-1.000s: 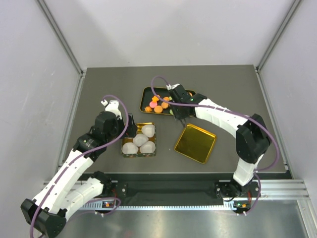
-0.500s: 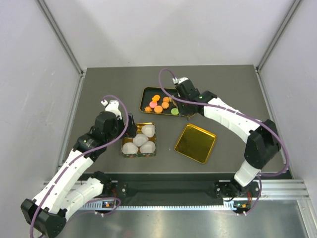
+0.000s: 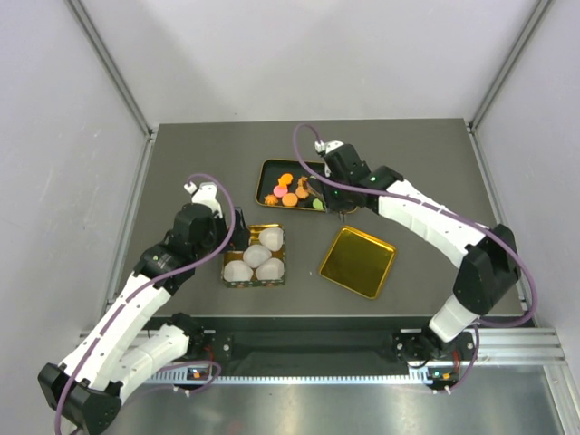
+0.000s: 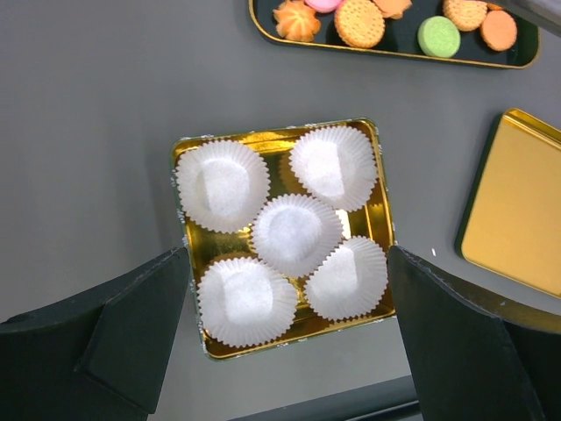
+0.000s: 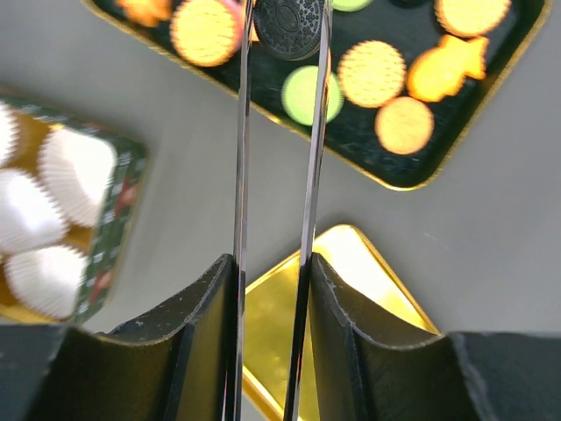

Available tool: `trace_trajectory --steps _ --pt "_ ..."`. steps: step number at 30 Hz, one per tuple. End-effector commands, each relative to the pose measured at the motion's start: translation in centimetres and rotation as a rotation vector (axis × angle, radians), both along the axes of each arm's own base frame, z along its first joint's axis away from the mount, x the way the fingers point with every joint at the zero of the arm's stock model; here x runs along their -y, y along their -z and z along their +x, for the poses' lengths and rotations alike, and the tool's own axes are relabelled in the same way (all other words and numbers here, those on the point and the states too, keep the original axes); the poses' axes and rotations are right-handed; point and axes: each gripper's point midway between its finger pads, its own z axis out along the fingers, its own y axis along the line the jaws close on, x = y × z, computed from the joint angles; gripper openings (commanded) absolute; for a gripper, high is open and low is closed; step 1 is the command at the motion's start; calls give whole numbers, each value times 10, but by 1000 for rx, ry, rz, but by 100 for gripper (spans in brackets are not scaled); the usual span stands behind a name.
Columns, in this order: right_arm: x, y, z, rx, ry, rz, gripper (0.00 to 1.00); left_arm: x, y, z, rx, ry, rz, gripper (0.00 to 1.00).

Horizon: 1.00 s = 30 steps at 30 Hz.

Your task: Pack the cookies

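Observation:
Cookies (image 3: 288, 192) lie in a dark oblong tray (image 3: 268, 169): orange, pink and green discs (image 5: 372, 73). My right gripper (image 5: 285, 35) hangs over the tray's right part, its thin blade fingers shut on a dark embossed cookie (image 5: 287, 26) at their tips. In the top view the right gripper (image 3: 324, 192) sits over the tray's right end. A gold tin (image 4: 188, 149) holds several white paper cups (image 4: 296, 232). My left gripper (image 4: 285, 351) stands wide open above the tin's far left corner, its jaws on either side with nothing between them.
A gold lid (image 3: 357, 261) lies face up to the right of the tin, below the tray. The tin (image 3: 237, 283) sits mid-table in front of the left arm. Grey walls enclose the table on three sides.
My right wrist has risen over the tray's right end, and its blades have closed slightly. The left arm has not moved.

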Motion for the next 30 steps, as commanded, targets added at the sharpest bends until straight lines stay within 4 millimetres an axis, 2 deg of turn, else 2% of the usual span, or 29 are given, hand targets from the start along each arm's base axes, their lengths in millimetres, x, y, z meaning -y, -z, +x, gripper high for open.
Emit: trace_trajectory --steps 1,2,3,5,6,8,9,15,18,22,30 --pt "-26 -47 -19 59 -79 129 31 -7 -25 11 65 -58 0 99" --pt "-31 -48 -23 54 -94 137 31 -10 -31 13 77 -74 3 99" --pt "-38 -51 -27 52 -111 150 31 -11 -47 17 105 -93 -10 99" --pt "-55 -55 -40 46 -155 170 31 -19 -61 22 127 -147 5 99" --pt "-60 -56 -44 48 -165 174 31 -20 -78 24 159 -163 -12 99" --pt "-78 -60 -57 45 -210 186 31 -22 -93 28 186 -182 -22 99" --pt "-88 -60 -67 41 -239 189 31 -22 -108 28 210 -183 -38 99" --pt "-135 -57 -102 15 -346 209 31 -26 -158 30 299 -194 -63 99" --pt "-155 -50 -115 -5 -387 210 31 -32 -175 27 330 -214 -67 99" --pt "-170 -39 -125 -29 -417 205 31 -36 -191 22 361 -222 -82 99" --pt "-189 -21 -130 -59 -439 207 31 -37 -196 19 373 -219 -92 99"
